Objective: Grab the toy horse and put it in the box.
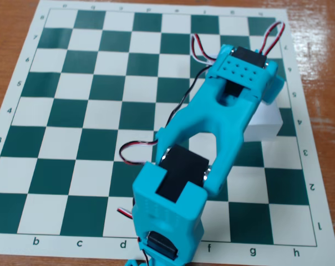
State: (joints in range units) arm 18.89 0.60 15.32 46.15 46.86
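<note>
Plastic arm, paper-like board, wooden table

The turquoise arm (212,127) looks like matt plastic; the chessboard mat (73,111) smooth, faintly sheened; the table (323,66) glossy brown wood; the box (264,126) plain matt white.
</note>
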